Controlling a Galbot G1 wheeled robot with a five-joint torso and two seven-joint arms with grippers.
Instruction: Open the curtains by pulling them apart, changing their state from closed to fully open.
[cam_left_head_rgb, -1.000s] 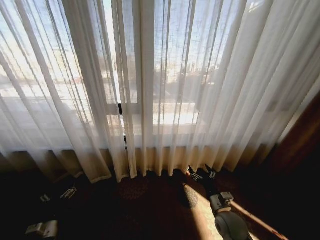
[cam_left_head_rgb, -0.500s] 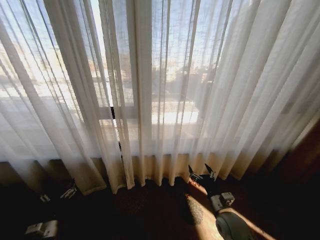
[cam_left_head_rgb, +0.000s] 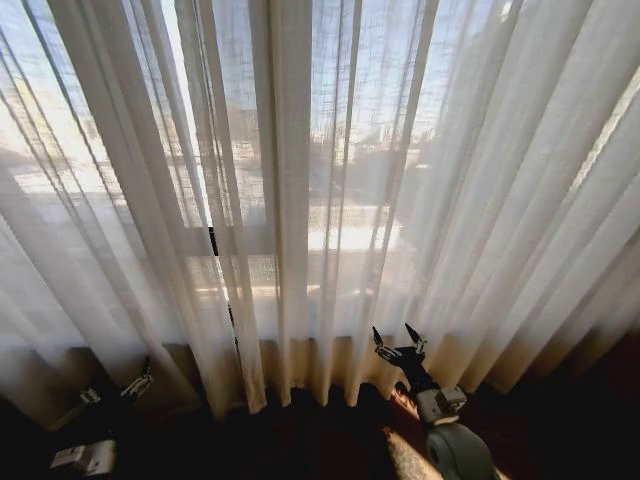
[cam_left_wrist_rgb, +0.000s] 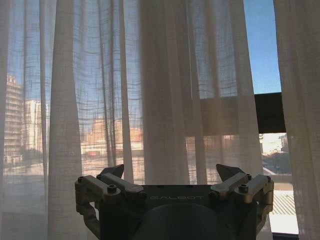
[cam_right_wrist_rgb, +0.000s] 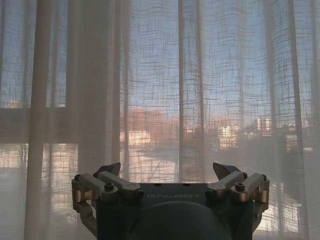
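The sheer white curtains (cam_left_head_rgb: 330, 180) hang closed in many vertical folds across the whole window, reaching the floor. Only a narrow slit between two panels lets the window frame show clearly. My right gripper (cam_left_head_rgb: 397, 341) is open, held low right of centre, just in front of the curtain hem. My left gripper (cam_left_head_rgb: 115, 390) sits low at the left in shadow, near the hem. In the left wrist view the left gripper (cam_left_wrist_rgb: 170, 172) is open and faces the curtains (cam_left_wrist_rgb: 150, 90), with nothing between its fingers. The right gripper (cam_right_wrist_rgb: 167, 170) likewise stands open before the curtains (cam_right_wrist_rgb: 150, 75).
A black window frame bar (cam_left_head_rgb: 213, 240) shows through the slit; it appears again as a bar (cam_left_wrist_rgb: 270, 112) with blue sky above it. Dark floor (cam_left_head_rgb: 300, 440) runs along the bottom, with a sunlit patch (cam_left_head_rgb: 400, 465) by the right arm.
The whole head view has shifted: the camera has come closer to the curtains, which now take up more of the picture, with less floor showing. Both grippers hold the same open pose.
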